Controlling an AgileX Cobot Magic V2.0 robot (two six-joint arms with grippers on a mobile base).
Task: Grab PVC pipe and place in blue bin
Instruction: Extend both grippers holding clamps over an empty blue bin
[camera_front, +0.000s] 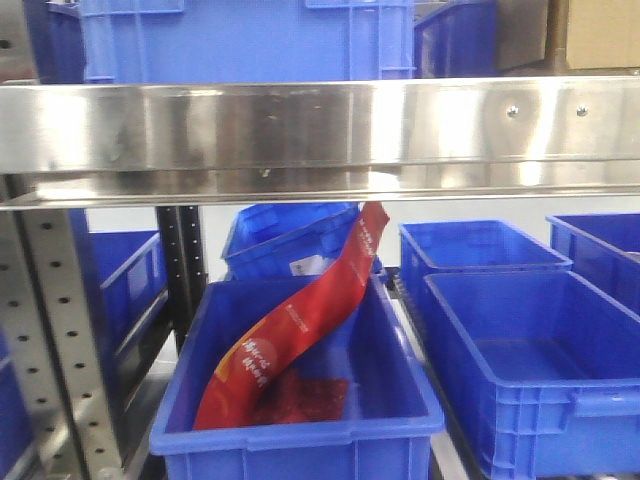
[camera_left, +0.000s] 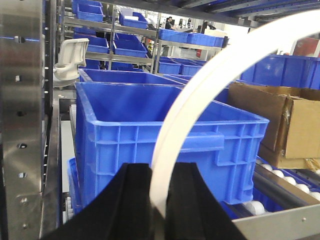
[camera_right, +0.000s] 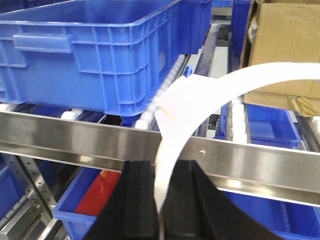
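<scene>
The PVC pipe is a white, bent length that arcs up and to the right in the left wrist view (camera_left: 210, 80) and in the right wrist view (camera_right: 200, 100). My left gripper (camera_left: 160, 167) is shut on one end of it, in front of a large blue bin (camera_left: 150, 135) on the upper shelf. My right gripper (camera_right: 160, 165) is shut on the pipe too, just below the steel shelf rail (camera_right: 75, 140), with a blue bin (camera_right: 100, 55) up to the left. Neither gripper shows in the front view.
A cardboard box (camera_left: 280, 120) stands right of the bin; it also shows in the right wrist view (camera_right: 285, 45). In the front view a red bag (camera_front: 300, 320) lies in a lower blue bin (camera_front: 300, 430), with other blue bins (camera_front: 530, 370) to the right. A steel shelf edge (camera_front: 320, 130) crosses above.
</scene>
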